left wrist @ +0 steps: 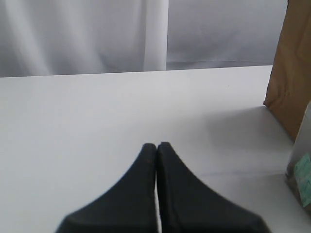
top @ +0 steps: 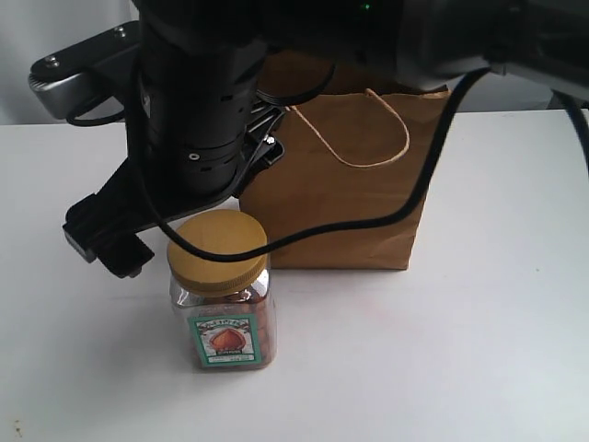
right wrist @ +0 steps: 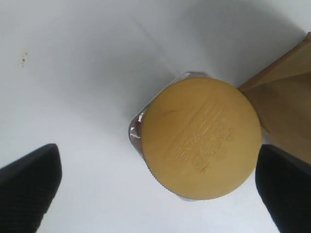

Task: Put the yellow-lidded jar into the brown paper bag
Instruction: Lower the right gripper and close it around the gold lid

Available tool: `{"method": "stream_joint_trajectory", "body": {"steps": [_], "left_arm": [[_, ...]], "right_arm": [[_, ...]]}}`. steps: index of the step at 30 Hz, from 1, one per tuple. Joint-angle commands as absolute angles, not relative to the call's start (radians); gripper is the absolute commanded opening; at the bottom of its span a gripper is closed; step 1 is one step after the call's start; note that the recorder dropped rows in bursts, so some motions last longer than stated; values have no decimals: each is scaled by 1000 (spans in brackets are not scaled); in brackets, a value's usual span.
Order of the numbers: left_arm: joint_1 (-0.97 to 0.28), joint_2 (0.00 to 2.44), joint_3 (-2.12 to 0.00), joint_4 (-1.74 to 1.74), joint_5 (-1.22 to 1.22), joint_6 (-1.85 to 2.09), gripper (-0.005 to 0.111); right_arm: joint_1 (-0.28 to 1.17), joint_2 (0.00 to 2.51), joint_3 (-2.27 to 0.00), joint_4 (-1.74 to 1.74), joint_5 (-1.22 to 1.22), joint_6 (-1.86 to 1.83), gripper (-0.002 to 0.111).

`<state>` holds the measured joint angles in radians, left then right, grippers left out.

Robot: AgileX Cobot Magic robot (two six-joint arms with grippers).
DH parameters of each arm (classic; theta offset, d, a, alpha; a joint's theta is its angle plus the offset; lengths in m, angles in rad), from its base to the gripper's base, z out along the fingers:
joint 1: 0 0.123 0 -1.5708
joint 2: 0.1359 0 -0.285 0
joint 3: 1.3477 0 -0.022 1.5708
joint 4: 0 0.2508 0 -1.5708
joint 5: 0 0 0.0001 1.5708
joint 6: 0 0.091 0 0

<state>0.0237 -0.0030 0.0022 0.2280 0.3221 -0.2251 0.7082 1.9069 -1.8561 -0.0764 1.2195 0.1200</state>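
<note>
The yellow-lidded jar (top: 223,299) stands upright on the white table, its nut label facing the exterior camera. Just behind it to the right stands the brown paper bag (top: 345,198), one cord handle lying against its front. My right gripper (right wrist: 158,187) hangs open straight above the jar's lid (right wrist: 201,138). Its fingers (right wrist: 29,187) are spread wider than the lid and do not touch it. My left gripper (left wrist: 156,145) is shut on nothing, well above bare table. From there the bag (left wrist: 291,82) and an edge of the jar (left wrist: 303,172) show off to one side.
A black cable (top: 368,221) from the arm droops across the bag's front and over the jar's lid. The arm's bulk hides the bag's top left. A pale curtain (left wrist: 97,34) hangs behind the white table (top: 479,350).
</note>
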Motion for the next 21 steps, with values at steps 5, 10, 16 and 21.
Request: {"method": "stream_joint_trajectory", "body": {"steps": [5,10,16,21], "left_arm": [[21,0,0,224,314,-229,1],[21,0,0,224,314,-229,1],[21,0,0,224,314,-229,1],[21,0,0,224,314,-229,1]], "right_arm": [[709,1901,-1863,-156,1221,420,105],[709,1910,-1863,-177,1221,476,105],[709,1959,-1862,-204,1221,450,105],[709,1975,-1862,-225,1221,454,105]]}}
